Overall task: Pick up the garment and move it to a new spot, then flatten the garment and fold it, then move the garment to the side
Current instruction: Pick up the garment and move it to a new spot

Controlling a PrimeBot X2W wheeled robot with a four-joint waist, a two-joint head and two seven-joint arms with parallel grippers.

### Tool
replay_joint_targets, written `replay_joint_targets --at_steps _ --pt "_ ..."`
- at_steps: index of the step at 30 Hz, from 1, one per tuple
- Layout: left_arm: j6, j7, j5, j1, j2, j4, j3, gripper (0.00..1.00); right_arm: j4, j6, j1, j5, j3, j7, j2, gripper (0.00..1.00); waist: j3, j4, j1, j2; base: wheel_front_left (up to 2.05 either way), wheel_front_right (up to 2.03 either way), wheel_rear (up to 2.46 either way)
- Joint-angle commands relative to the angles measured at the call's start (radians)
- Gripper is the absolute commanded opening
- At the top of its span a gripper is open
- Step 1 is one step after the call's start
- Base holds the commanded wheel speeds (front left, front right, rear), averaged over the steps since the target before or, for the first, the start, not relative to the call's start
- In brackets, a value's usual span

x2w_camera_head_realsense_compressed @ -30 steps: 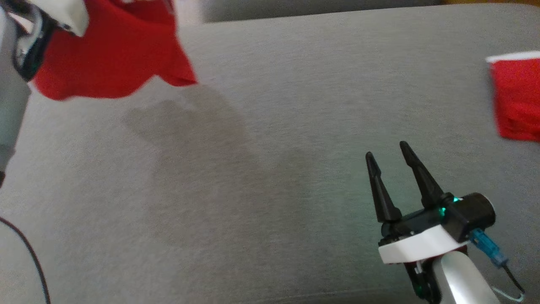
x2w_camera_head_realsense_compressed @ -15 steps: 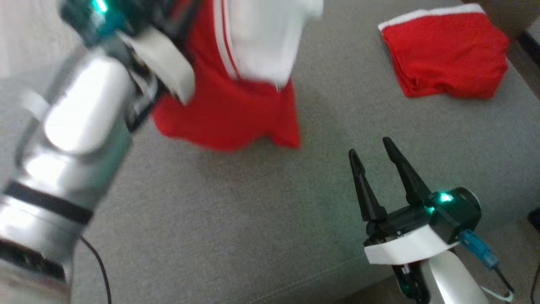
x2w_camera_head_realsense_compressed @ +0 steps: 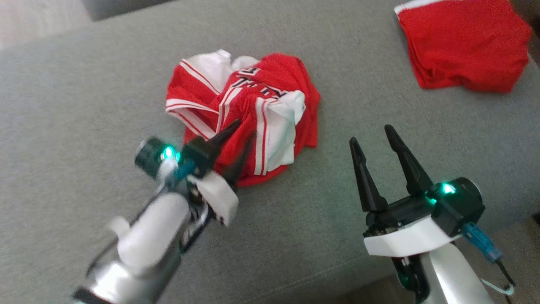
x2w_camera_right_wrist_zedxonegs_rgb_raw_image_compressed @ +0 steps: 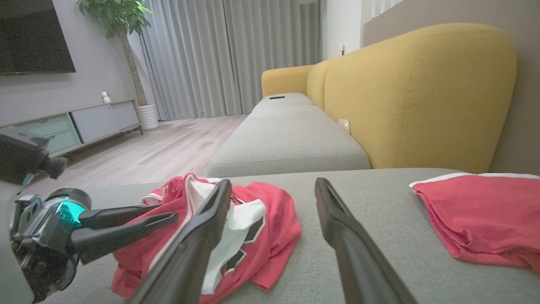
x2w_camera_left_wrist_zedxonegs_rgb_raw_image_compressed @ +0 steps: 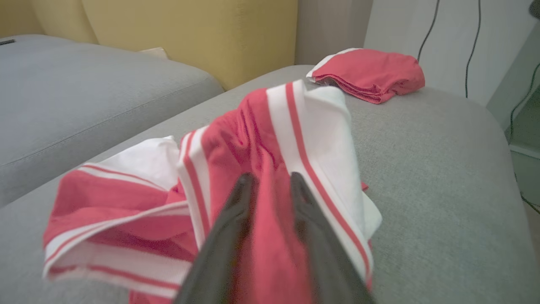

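**Jersey (x2w_camera_head_realsense_compressed: pixel 249 114) heaped on the grey cushion (x2w_camera_head_realsense_compressed: pixel 84 105)**

The red-and-white jersey lies crumpled mid-cushion. The left gripper (x2w_camera_head_realsense_compressed: pixel 244 128) points into its near edge, fingers slightly parted, gripping nothing. The right gripper (x2w_camera_head_realsense_compressed: pixel 370 134) hangs wide open beside it.

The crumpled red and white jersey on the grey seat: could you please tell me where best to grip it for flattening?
Probably the white striped flap on the right side of the jersey, taken from the right by the open right tool: it is a loose outer edge, standing up from the heap and facing that tool.
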Motion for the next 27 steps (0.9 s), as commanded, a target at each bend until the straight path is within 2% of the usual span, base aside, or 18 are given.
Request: replay_joint_targets --at_steps 1,5,6,7,8,14,22,27 --pt "0.028 -0.005 0.017 0.031 -0.004 -0.071 0.063 1.0 -0.02 0.003 0.006 0.002 0.015 -0.003 0.006 1.0 -0.067 0.051 -0.0002 0.0 0.0 0.0 0.0" --pt "0.077 -0.005 0.037 0.173 -0.026 -0.159 0.12 1.0 0.006 0.003 0.047 -0.001 0.006 -0.003 0.006 1.0 -0.16 0.109 -0.0002 0.0 0.0 0.0 0.0" --pt "0.104 -0.005 0.054 0.248 -0.028 -0.202 0.149 1.0 0.021 0.003 0.073 0.001 0.001 -0.003 0.004 1.0 -0.206 0.14 -0.0002 0.0 0.0 0.0 0.0" --pt "0.124 -0.005 0.062 0.282 -0.029 -0.228 0.17 1.0 0.026 0.003 0.085 0.002 -0.004 -0.003 0.003 1.0 -0.222 0.157 -0.0002 0.0 0.0 0.0 0.0" --pt "0.124 -0.005 0.062 0.282 -0.029 -0.228 0.17 1.0 0.026 0.003 0.085 0.002 -0.004 -0.003 0.003 1.0 -0.222 0.157 -0.0002 0.0 0.0 0.0 0.0" --pt "0.214 -0.005 0.096 0.476 -0.036 -0.384 0.319 1.0 0.059 0.003 0.141 -0.001 -0.046 -0.003 -0.001 1.0 -0.302 0.259 -0.0002 0.0 0.0 0.0 0.0" --pt "0.261 -0.005 0.164 0.69 -0.021 -0.55 0.485 1.0 0.089 0.003 0.205 -0.005 -0.091 -0.003 0.001 1.0 -0.377 0.34 -0.0002 0.0 0.0 0.0 0.0" --pt "0.266 -0.005 0.208 0.793 -0.028 -0.633 0.541 1.0 0.096 0.003 0.234 -0.002 -0.104 -0.003 0.003 1.0 -0.405 0.361 -0.0002 0.0 0.0 0.0 0.0"
